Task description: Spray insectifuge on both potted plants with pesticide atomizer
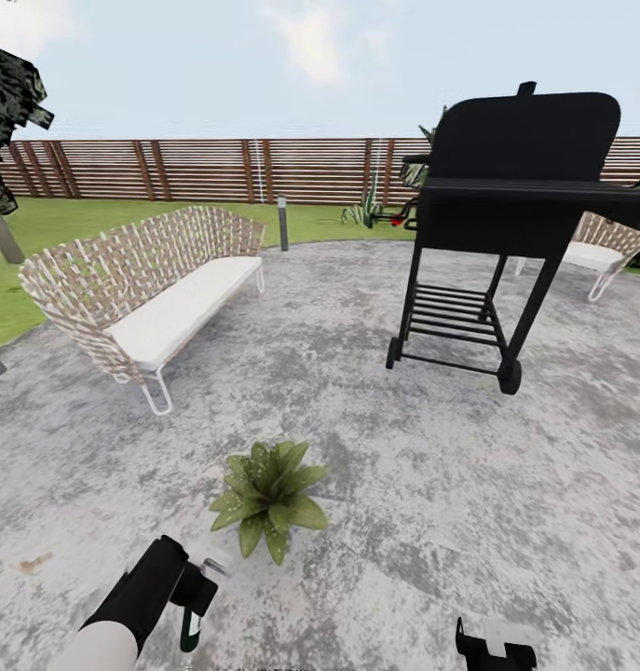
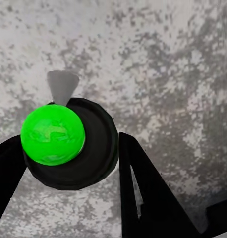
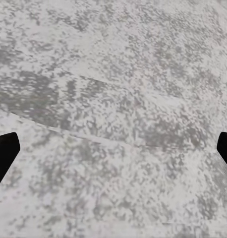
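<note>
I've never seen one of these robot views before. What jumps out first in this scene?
A big black barbecue grill stands on the grey stone patio, right of a woven sofa with a white cushion. Nearer the robot sits a small speckled potted plant, and just below it the left gripper holds the dark green pesticide atomizer.

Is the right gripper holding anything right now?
No, in the right wrist view the right gripper has its fingertips spread at the picture's edges with just bare stone patio between them.
</note>
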{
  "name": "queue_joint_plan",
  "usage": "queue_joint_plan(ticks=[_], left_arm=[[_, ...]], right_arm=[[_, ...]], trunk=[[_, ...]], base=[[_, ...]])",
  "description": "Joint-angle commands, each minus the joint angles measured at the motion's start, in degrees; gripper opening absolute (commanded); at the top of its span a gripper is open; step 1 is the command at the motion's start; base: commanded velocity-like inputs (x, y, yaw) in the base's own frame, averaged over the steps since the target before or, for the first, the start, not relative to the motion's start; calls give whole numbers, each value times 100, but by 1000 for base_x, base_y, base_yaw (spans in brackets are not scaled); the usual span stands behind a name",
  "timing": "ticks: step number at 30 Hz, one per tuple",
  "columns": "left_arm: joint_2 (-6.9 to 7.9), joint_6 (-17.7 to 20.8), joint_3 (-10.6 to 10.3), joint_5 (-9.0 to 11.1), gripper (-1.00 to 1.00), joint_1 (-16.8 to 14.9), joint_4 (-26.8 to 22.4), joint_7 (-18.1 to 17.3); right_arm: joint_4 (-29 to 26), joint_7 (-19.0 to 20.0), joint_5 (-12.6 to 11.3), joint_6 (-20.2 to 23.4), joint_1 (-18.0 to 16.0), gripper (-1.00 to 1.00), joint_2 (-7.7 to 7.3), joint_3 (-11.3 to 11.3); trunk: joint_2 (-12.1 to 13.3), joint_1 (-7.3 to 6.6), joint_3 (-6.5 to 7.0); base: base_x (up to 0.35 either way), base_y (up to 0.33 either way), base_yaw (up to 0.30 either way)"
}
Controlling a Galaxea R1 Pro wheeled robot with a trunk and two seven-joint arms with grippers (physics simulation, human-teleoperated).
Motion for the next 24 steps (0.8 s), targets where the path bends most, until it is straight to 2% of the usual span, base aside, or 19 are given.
queue_joint_plan(ticks=[1, 6, 17, 24], left_arm=[[-21, 13, 30, -56, -100, -4, -11, -51], [-40, 15, 30, -55, -100, -4, -24, -51], [-85, 8, 30, -71, -100, -4, -42, -42], [-89, 8, 27, -68, -100, -4, -45, -42]], right_arm=[[6, -17, 60, -16, -3, 100, 1, -38], [6, -17, 60, -15, -3, 100, 1, -38], [6, -17, 60, -15, -3, 100, 1, -38], [6, -17, 60, -16, -3, 100, 1, -38]], trunk=[[-2, -2, -5], [-2, -2, -5], [-2, -2, -5], [-2, -2, -5]], base=[[-104, -271, 272], [-101, -238, 274], [-5, -28, 270], [-33, -241, 195]])
